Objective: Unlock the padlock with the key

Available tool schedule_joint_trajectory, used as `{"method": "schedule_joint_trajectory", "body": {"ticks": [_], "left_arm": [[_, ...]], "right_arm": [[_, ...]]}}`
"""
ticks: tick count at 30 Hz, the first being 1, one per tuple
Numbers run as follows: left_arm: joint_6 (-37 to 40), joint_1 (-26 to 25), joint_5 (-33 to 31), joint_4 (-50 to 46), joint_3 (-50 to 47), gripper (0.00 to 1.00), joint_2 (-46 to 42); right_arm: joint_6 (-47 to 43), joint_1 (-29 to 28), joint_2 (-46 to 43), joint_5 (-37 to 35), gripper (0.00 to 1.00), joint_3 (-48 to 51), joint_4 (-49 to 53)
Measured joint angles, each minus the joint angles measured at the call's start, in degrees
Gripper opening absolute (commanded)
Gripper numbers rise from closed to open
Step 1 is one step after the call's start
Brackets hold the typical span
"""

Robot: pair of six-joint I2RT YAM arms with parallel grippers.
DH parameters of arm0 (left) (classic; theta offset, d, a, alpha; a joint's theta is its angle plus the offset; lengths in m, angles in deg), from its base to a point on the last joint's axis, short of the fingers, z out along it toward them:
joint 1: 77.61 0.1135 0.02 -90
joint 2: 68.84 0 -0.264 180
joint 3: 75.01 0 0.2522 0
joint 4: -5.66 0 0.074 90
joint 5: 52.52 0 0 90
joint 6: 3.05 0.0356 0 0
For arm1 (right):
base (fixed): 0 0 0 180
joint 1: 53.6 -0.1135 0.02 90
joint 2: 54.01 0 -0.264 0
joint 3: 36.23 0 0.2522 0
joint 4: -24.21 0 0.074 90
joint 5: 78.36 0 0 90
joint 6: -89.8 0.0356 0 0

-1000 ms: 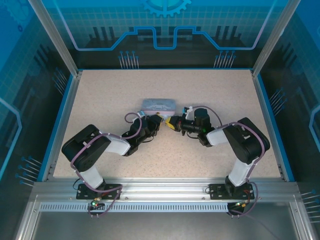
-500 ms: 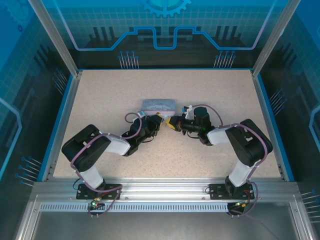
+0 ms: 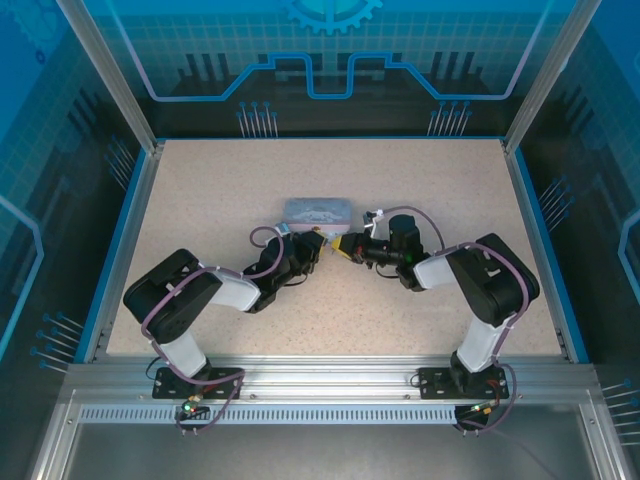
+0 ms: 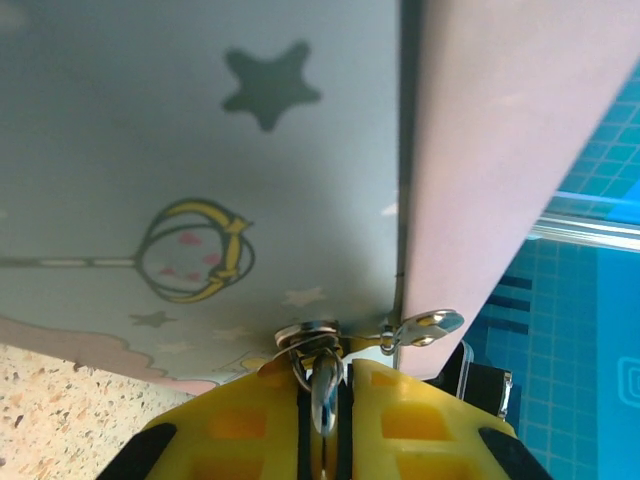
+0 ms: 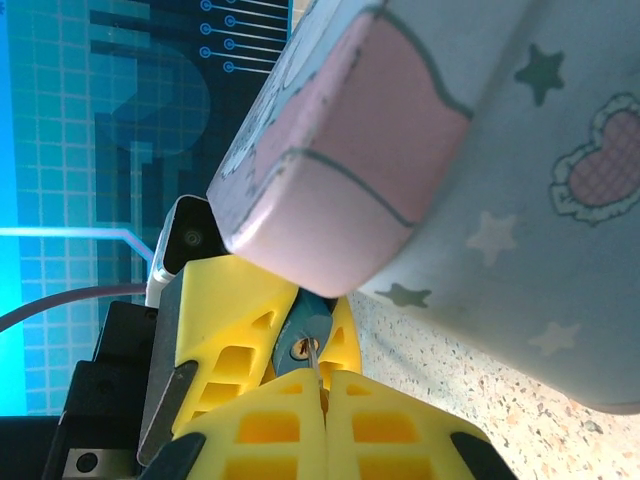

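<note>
In front of the cartoon-printed tin my two grippers meet tip to tip. The left gripper is shut on the small padlock, whose silvery top shows between its yellow fingers, hanging from the tin's hasp. In the right wrist view the padlock's bluish-teal body faces me with its keyhole. The right gripper is shut on the thin key, whose tip sits at the keyhole.
The tin's pink-edged corner hangs right above both grippers. A small metal tab sticks out at the tin's edge. Bare speckled tabletop stretches around, bounded by a blue rim.
The right arm's elbow swayed slightly to the right and came back. Both grippers stay shut and together in front of the tin.
</note>
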Motion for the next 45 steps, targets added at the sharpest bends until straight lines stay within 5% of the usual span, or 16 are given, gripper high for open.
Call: {"method": "schedule_joint_trajectory", "body": {"ticks": [18,37,45], "left_arm": [[-0.7,0.4,-0.7,1.0,-0.8,0.00,0.0],[-1.5,-0.1,1.7,2.6,-1.0,0.00,0.5],[-1.5,-0.9,2.8,3.0,-1.6,0.00,0.4]], "right_arm": [[11.1,-5.7,0.9,-4.6,0.00,-0.5,-2.6],[6.2,0.9,2.4,6.6,0.00,0.9,-5.7],[4.8,4.5,2.4,5.4,0.00,1.2,-3.5]]}}
